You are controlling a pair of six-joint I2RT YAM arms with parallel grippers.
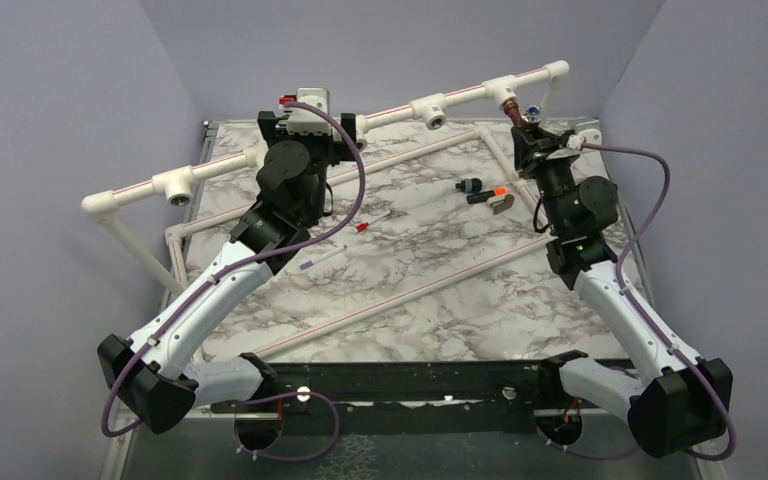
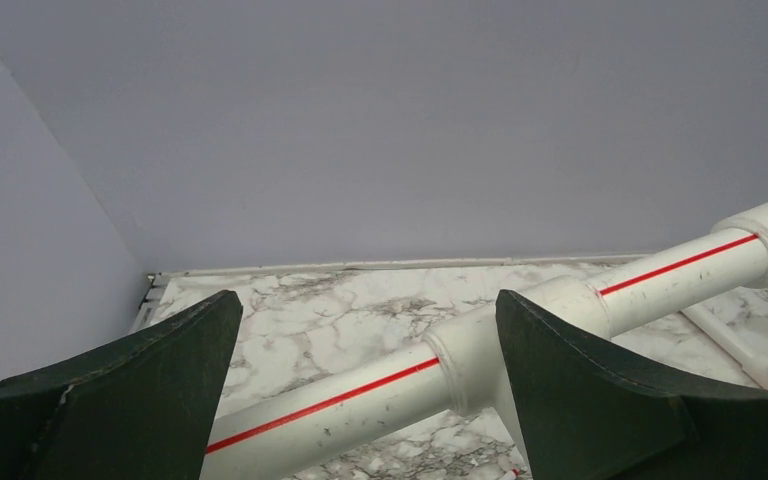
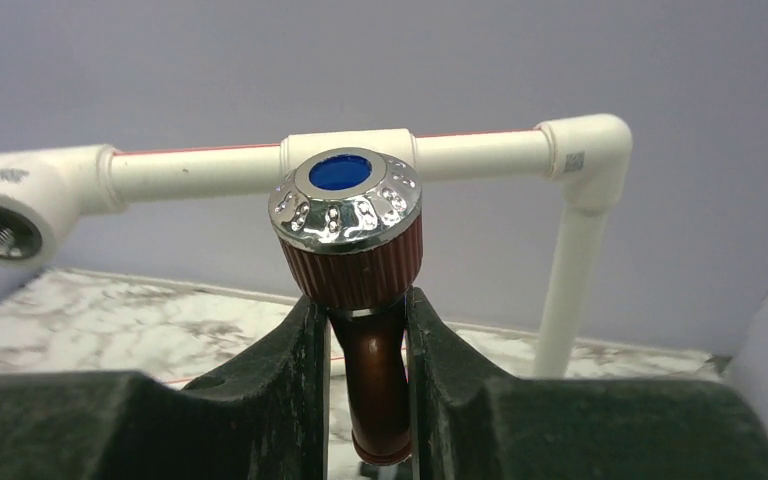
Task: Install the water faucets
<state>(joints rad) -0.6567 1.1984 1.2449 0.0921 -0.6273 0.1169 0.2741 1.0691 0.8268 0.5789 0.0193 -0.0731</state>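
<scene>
Progress looks early to us: just one tap sits in an outlet of the white pipe rail (image 1: 390, 112) that we can see. The right gripper (image 3: 365, 325) has its jaws closed on the copper faucet (image 3: 345, 215). They pinch the bent brown spout just under the ribbed collar, and the chrome cap with its blue disc faces the wrist camera. The faucet is held in the outlet of the rail's rightmost tee (image 3: 350, 150). Its cap hides the outlet, so we cannot tell whether the thread has begun to bite or merely rests there.

The neighbouring tee (image 3: 0, 225) along the rail shows a bare threaded mouth, and the far-left tee (image 1: 178, 183) is open too.

The left gripper (image 2: 365, 310) has its jaws spread wide and holds nothing. The rail, with its red stripe, runs across the gap between them, and we cannot tell whether either jaw touches it. We judge it is placed there to steady the rail.

On the marble surface (image 1: 410, 270) in front of the rail lie some small dark parts (image 1: 480, 190), one with an orange tip. We cannot make out what they are.

We reckon seating this faucet is the step in hand, with the other outlets left to fill.
</scene>
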